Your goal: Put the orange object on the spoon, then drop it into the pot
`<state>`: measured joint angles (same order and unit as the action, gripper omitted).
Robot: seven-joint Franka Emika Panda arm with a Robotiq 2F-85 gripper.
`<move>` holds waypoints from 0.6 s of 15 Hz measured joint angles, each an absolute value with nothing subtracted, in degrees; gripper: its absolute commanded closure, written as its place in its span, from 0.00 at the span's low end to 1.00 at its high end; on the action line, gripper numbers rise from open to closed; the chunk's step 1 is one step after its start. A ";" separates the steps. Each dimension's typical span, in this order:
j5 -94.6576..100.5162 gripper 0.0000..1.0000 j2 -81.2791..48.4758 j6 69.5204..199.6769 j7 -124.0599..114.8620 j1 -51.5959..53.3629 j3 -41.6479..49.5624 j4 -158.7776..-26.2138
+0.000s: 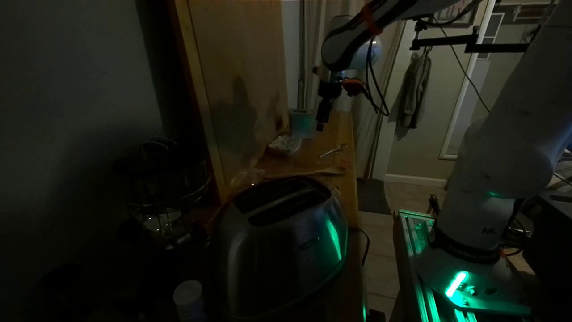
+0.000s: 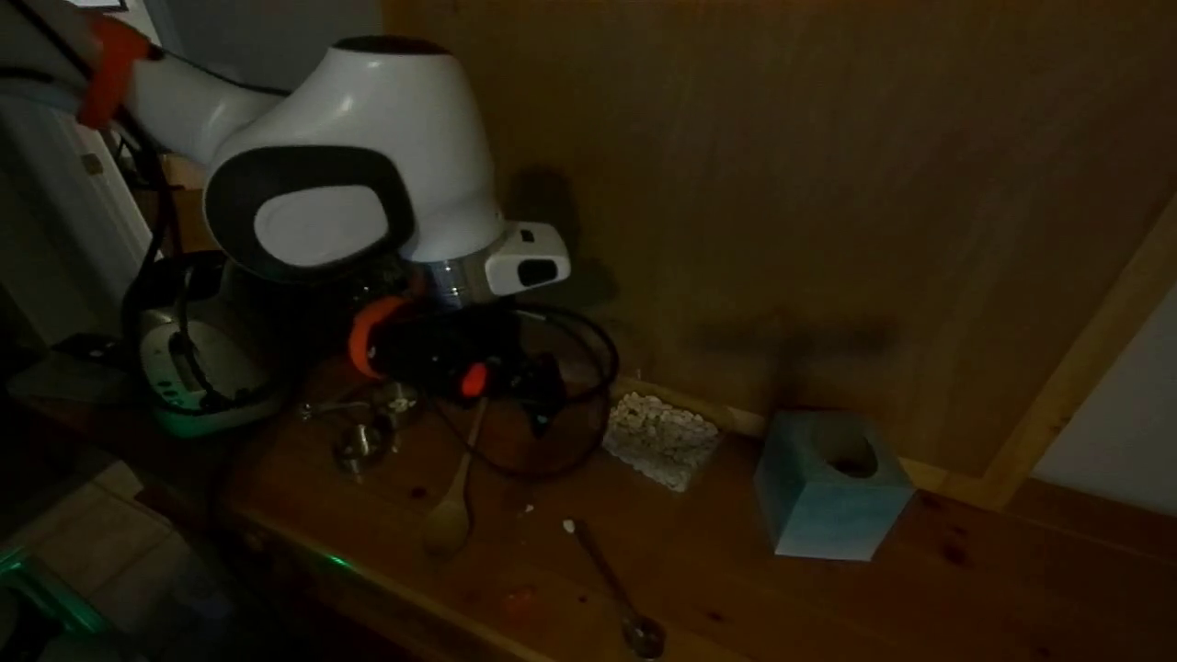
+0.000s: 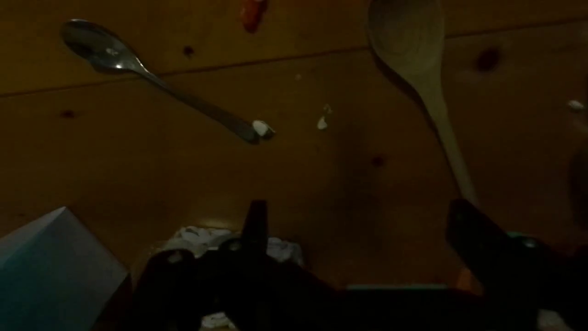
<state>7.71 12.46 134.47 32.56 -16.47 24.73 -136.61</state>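
The orange object [image 3: 252, 14] lies on the wooden table at the top edge of the wrist view; in an exterior view the orange object [image 2: 519, 598] is only a faint reddish patch near the front edge. To its left in the wrist view is a metal spoon [image 3: 195, 102], a small white piece at its handle end. A wooden spoon [image 3: 409, 41] rests on the right, its handle running under one finger in that picture. My gripper [image 3: 358, 204] hovers above the table, jaws wide apart and nothing between them. The pot is likely one of the small metal cups.
A blue tissue box [image 2: 832, 515] and a clear container of white pieces [image 2: 662, 439] stand by the wooden board at the back. Small metal cups [image 2: 359, 448] sit near the wooden spoon's handle. A large toaster [image 1: 281, 250] occupies the table's other end. The room is dim.
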 measured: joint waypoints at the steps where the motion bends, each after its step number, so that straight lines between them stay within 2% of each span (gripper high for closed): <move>1: 7.54 0.00 11.79 134.31 35.81 -16.59 25.81 -136.59; 9: 7.65 0.00 8.67 134.91 42.54 -17.86 27.01 -137.16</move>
